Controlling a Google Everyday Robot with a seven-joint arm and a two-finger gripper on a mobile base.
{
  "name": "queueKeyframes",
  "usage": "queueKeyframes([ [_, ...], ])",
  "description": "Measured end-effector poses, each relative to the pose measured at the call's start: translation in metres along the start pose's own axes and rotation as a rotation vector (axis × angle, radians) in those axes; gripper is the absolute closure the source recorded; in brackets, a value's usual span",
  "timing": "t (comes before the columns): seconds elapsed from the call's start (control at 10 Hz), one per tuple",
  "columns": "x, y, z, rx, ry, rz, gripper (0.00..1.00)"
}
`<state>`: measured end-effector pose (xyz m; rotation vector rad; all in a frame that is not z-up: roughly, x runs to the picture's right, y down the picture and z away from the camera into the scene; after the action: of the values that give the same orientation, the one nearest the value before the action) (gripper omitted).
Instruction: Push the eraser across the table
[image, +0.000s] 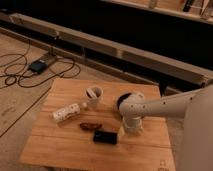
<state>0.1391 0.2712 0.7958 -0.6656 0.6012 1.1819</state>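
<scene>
Light wooden planks with visible grain make up the roughly square tabletop (65, 150), seen from above and slightly to one side. The eraser (105, 136), a small flat black block, lies on the near half of the tabletop, a little toward the middle, with its long side running roughly parallel to the near edge.

Just beyond its left end lies a small brown oblong object (90, 126), close to the eraser; whether the two touch cannot be told. Farther left a white cylinder (66, 113) lies on its side, at a slight angle. A white cup (94, 94) with a dark inside stands upright behind these, toward the far half of the tabletop.

The white arm (170, 105) reaches in from the right and bends down at its rounded wrist. The end effector (125, 131) points down at the tabletop just beside the right end of the eraser. Whether it touches the block cannot be told, but it is apart. A dark round bowl (121, 101) sits behind the wrist and is partly hidden by it.

On the floor (15, 107) to the far left, dark cables (22, 75) loop around a small dark box (38, 65).
</scene>
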Motion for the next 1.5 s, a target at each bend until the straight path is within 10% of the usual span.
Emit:
queueKeyframes([
  [1.5, -0.062, 0.109, -0.006, -0.024, -0.024, -0.113, 0.20],
])
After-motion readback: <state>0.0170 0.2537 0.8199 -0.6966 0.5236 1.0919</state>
